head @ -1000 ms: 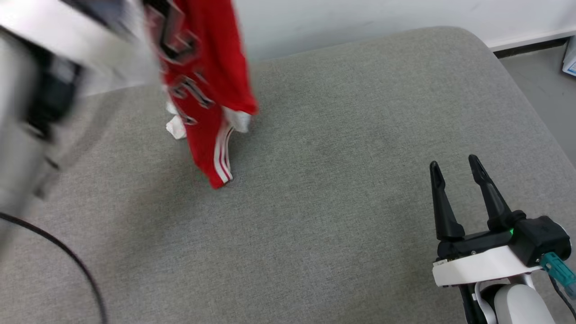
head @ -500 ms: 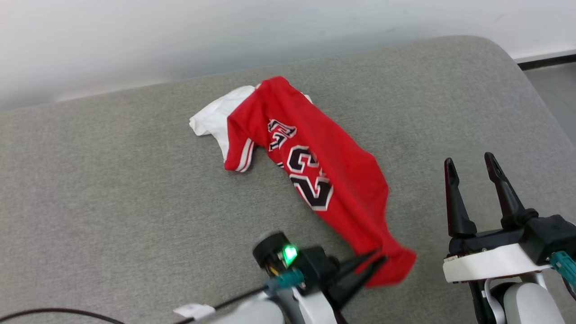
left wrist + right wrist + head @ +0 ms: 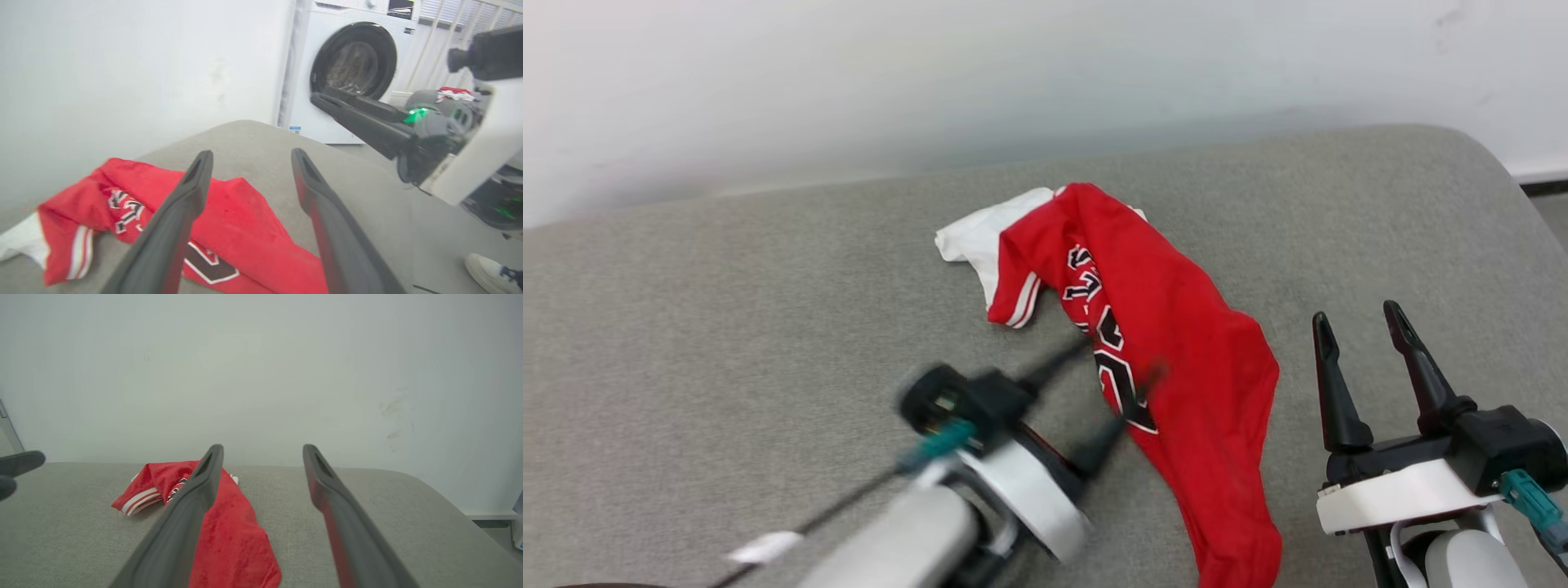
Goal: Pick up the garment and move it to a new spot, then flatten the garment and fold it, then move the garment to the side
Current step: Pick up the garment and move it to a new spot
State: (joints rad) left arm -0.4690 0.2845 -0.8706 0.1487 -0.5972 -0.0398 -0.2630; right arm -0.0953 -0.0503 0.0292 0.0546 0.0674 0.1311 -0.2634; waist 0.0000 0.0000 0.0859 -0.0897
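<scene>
While the garment (image 3: 1201, 359) is lying crumpled on the grey cushion (image 3: 768, 327), the left gripper (image 3: 1123, 361) and the right gripper (image 3: 1356, 314) are hovering, fingers spread.

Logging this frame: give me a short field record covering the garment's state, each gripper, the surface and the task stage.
garment: shirt, red, lying crumpled and unfolded, held by neither gripper
surface: grey cushion
left gripper: open, over the shirt's middle, blurred in the head view
right gripper: open, beside the shirt's near end, apart from it
background: washing machine
task stage: flattening and folding not yet done
</scene>
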